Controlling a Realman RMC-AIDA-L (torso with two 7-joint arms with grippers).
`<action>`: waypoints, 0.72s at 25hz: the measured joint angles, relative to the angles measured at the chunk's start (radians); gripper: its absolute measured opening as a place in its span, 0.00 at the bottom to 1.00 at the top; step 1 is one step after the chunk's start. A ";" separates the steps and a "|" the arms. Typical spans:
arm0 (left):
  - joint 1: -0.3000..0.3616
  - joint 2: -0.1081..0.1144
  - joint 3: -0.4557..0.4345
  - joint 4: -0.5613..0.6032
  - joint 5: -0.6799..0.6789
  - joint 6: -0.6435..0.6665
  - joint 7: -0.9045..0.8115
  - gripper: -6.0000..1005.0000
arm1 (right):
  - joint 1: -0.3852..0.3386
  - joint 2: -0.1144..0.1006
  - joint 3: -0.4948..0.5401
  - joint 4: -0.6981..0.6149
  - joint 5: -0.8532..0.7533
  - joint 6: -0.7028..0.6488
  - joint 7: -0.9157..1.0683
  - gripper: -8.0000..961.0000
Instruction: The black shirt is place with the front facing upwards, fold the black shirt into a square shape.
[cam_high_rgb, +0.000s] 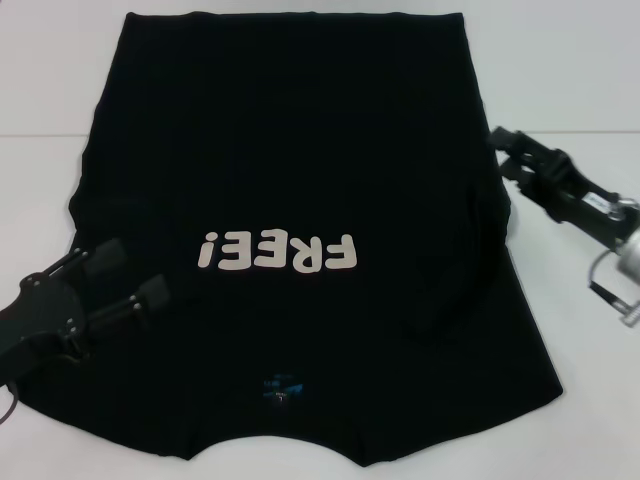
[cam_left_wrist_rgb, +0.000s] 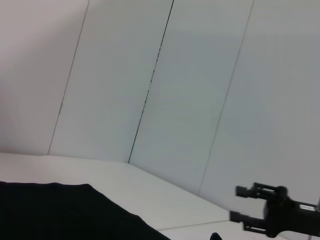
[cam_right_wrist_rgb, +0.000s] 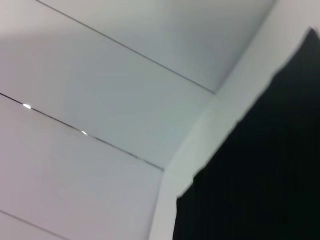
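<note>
The black shirt (cam_high_rgb: 290, 170) lies flat on the white table, front up, its white "FREE!" lettering (cam_high_rgb: 277, 252) reading upside down from the head view. Its small blue neck label (cam_high_rgb: 280, 386) is at the near edge. My left gripper (cam_high_rgb: 132, 273) hovers open over the shirt's near left edge. My right gripper (cam_high_rgb: 505, 153) stands open at the shirt's right edge, about halfway up. The left wrist view shows a corner of the shirt (cam_left_wrist_rgb: 60, 212) and the right gripper (cam_left_wrist_rgb: 239, 203) farther off. Black cloth of the shirt (cam_right_wrist_rgb: 260, 175) fills one side of the right wrist view.
Bare white table (cam_high_rgb: 585, 390) shows to the right and left of the shirt. Pale wall panels (cam_left_wrist_rgb: 200, 75) with thin dark seams rise behind the table. A fold ridge (cam_high_rgb: 480, 260) runs along the shirt's right side.
</note>
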 joint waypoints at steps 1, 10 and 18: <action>0.000 0.000 0.001 0.000 0.000 0.000 0.000 0.90 | -0.016 0.000 0.012 -0.013 0.001 -0.025 -0.010 0.72; 0.001 -0.001 0.000 0.000 -0.005 0.006 -0.002 0.90 | -0.220 -0.031 0.059 -0.049 -0.031 -0.116 0.006 0.71; 0.001 -0.002 0.000 -0.002 -0.006 0.011 -0.004 0.90 | -0.211 -0.013 0.057 -0.046 -0.226 -0.151 -0.005 0.71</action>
